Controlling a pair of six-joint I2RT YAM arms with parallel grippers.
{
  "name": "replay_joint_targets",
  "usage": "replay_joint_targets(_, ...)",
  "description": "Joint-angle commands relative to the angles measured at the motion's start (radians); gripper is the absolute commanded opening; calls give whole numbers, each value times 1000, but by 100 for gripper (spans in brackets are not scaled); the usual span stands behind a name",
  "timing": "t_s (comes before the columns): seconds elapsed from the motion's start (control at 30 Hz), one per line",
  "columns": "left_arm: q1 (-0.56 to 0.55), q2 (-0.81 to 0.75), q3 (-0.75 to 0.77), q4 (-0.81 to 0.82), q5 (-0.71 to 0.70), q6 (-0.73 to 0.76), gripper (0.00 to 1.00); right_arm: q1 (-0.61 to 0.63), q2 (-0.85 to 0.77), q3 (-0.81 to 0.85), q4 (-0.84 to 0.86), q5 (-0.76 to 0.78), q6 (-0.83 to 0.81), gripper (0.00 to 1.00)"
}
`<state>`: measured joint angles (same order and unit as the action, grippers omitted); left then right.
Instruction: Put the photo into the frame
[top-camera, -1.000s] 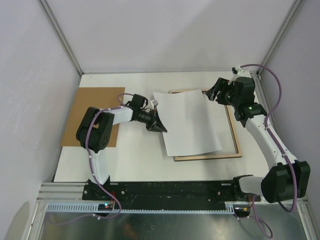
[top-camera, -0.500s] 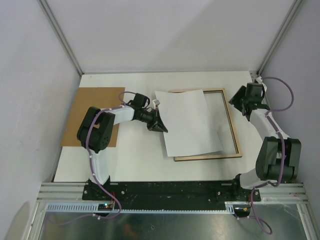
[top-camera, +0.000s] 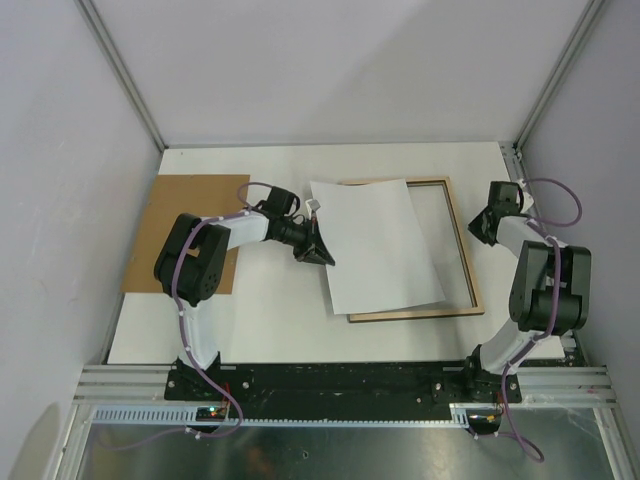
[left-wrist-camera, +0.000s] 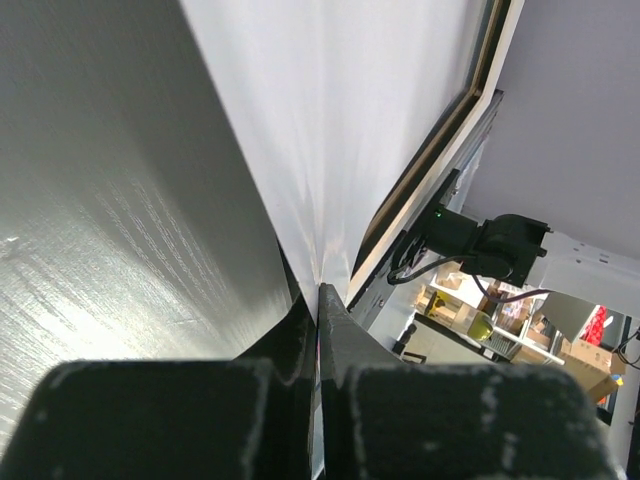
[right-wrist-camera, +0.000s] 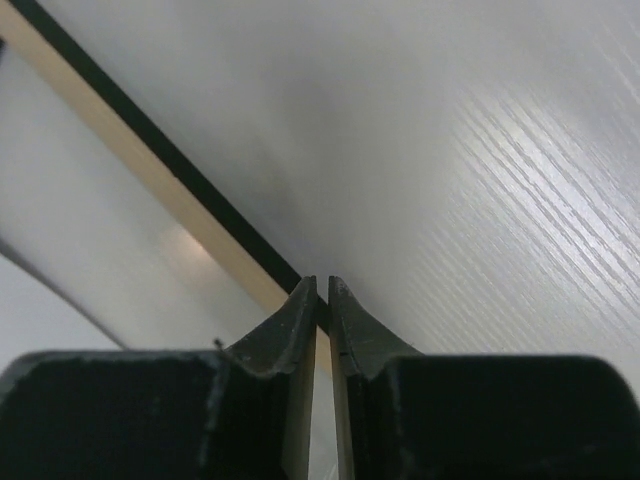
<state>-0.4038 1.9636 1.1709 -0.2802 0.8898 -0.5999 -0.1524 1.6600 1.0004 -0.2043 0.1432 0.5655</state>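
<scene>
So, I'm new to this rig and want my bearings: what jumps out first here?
A big white sheet, the photo lying back-up, sits askew over the pale wooden frame at centre-right, its left edge pinched by the left claw. A brown cardboard board lies flat at far left.

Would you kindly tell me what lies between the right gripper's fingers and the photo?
In the top view, the frame's right rail and the uncovered strip inside it.
</scene>
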Motion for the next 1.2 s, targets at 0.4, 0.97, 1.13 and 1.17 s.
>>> replay_joint_targets(0.4, -4, -25, 64, -51, 79, 125, 0, 95, 58, -65, -5, 30, 18, 2)
replay_joint_targets(0.97, 10, 7, 104, -121, 126, 189, 0, 228, 40, -114, 37, -50, 38, 1)
replay_joint_targets(1.13, 10, 23, 125, -126, 112, 174, 0, 234, 41, -123, 51, -64, 34, 1)
replay_joint_targets(1.17, 9, 27, 126, -126, 102, 169, 0, 235, 42, -125, 53, -66, 33, 1)
